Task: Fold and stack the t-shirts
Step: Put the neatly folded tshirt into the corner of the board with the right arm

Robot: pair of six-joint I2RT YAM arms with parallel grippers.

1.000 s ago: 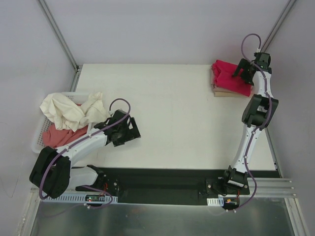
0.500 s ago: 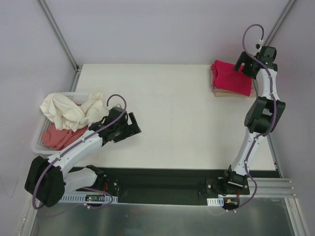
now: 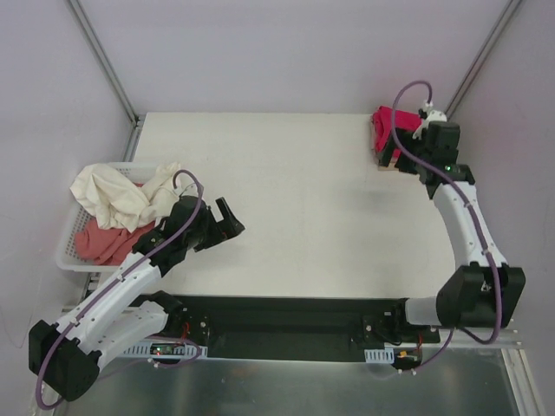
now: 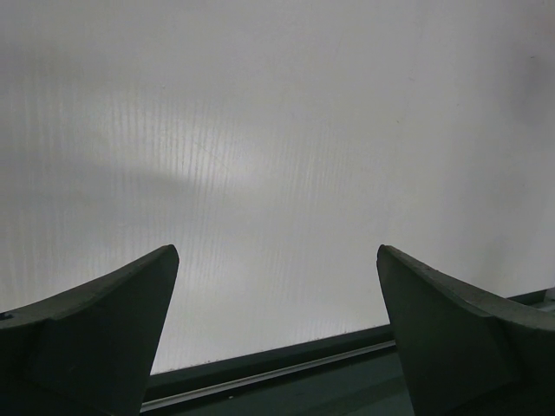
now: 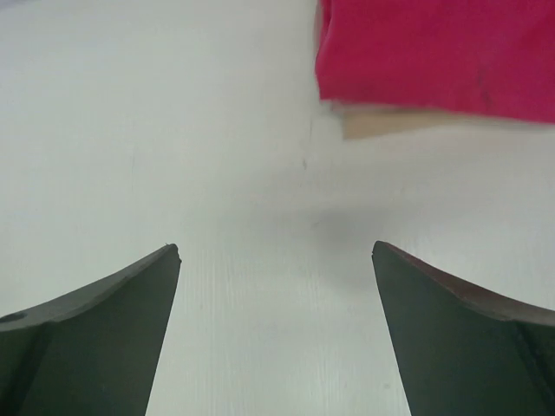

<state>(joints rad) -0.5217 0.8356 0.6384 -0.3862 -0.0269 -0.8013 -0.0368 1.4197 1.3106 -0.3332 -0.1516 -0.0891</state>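
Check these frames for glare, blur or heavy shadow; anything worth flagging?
Top view: even light, sharp, only soft shadows on the table. Left wrist view: a bright glare patch on the table, the left hand a dark, soft silhouette. Right wrist view: the red shirt slightly soft, a faint shadow below it.

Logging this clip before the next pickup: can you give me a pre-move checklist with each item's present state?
1. Left gripper open, nothing between its fingers: ok.
2. Right gripper open, empty, short of the stack: ok.
3. Red shirt lies folded on top of the tan shirt: ok.
4. Shirts waiting in the basket: cream shirt and salmon-pink shirt, both crumpled: ok.
5. Table bare between the arms for folding: ok.
6. Stack edges squared all round: cannot tell; the right arm covers part of it from above.
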